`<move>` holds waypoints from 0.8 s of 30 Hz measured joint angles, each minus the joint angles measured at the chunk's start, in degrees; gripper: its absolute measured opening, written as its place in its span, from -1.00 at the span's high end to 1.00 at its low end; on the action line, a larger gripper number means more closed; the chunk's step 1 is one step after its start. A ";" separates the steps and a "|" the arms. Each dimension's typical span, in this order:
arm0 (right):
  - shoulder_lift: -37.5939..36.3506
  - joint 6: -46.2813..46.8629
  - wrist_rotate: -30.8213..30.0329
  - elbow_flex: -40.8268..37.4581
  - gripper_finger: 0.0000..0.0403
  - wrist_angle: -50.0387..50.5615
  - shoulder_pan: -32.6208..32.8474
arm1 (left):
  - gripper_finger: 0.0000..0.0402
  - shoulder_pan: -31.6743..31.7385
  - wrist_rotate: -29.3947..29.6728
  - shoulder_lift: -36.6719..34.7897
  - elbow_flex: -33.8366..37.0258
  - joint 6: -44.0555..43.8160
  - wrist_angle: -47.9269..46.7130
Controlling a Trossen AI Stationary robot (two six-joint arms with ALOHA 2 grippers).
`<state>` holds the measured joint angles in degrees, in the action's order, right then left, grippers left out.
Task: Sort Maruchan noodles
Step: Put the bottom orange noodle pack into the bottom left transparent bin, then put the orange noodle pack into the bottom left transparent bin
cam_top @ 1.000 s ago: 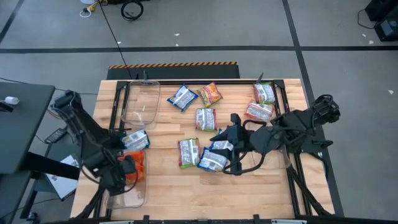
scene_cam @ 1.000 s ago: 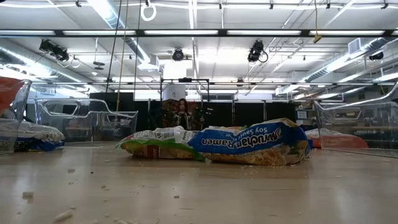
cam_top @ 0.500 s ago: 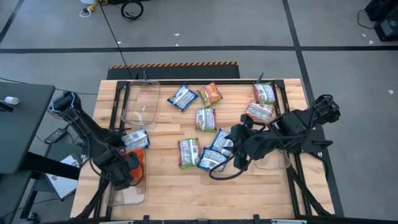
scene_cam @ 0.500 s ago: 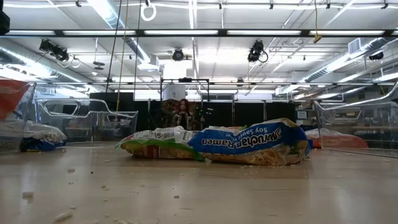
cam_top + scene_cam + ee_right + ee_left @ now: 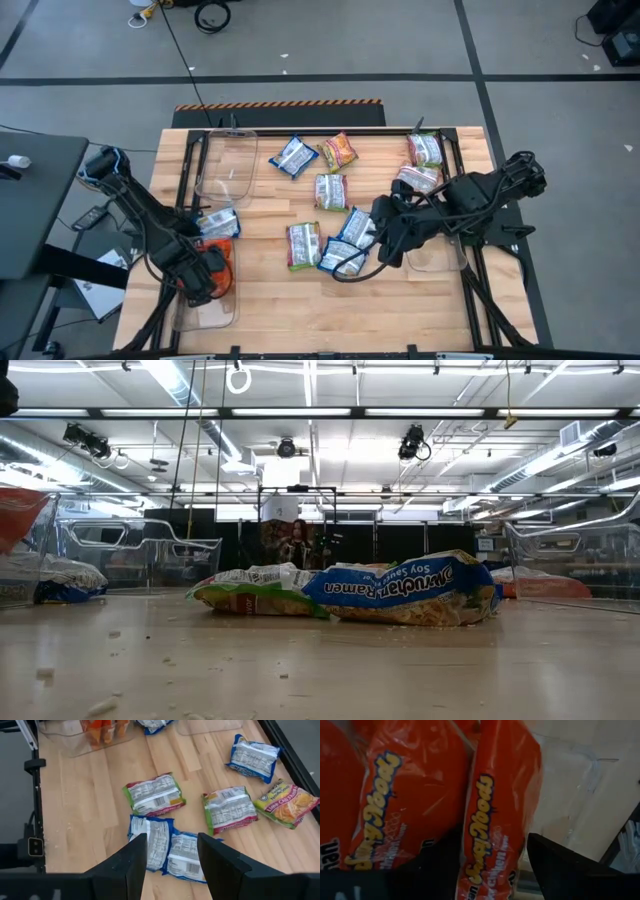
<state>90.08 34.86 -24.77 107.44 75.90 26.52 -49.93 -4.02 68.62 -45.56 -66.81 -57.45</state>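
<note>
Left gripper [image 5: 205, 278] half-hidden in bin [image 5: 205, 312] among orange packets [image 5: 495, 815]

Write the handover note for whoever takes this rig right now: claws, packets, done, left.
Left claw: open, in the clear bin at the table's left front, over the orange packets lying there, none gripped.
Right claw: open, empty, hovering above the two blue packets mid-table.
Done: orange packets in the left bin; a blue packet sits by that bin's far end.
Left: loose on the table are the blue pair, two green-edged packets, another blue packet, a yellow packet, and two more near the right edge.
</note>
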 joint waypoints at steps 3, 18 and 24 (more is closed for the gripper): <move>0.00 -0.53 0.01 0.01 0.11 0.00 0.01 | -0.16 0.02 -1.77 0.04 -1.02 -0.66 -2.95; 0.00 -6.94 -2.24 0.00 0.11 -1.13 -8.84 | -0.12 2.97 5.18 -0.07 -22.44 -5.01 -23.08; -0.03 -6.45 -8.84 -3.94 0.11 -5.29 -15.75 | -0.06 12.62 31.35 -2.67 -24.91 0.23 -17.91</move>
<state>90.05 28.41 -33.61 103.50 70.62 10.78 -37.31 27.33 65.95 -70.47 -66.57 -75.36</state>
